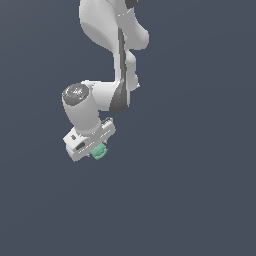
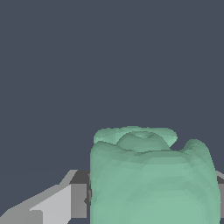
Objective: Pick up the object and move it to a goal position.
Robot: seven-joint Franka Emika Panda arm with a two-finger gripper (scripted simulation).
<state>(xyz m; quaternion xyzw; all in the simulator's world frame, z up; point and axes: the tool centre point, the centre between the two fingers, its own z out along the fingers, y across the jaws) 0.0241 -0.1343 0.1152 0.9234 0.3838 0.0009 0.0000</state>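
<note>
One small lumpy mint-green block (image 1: 99, 151) sits clamped in your white gripper's (image 1: 96, 150) widely spread fingers; jerky motion could slip those rounded edges free

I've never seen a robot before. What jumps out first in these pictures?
A white robot arm hangs down from the top of the exterior view against plain dark grey. At its tip, the end effector grips a small mint-green block, which fills much of the wrist view.
</note>
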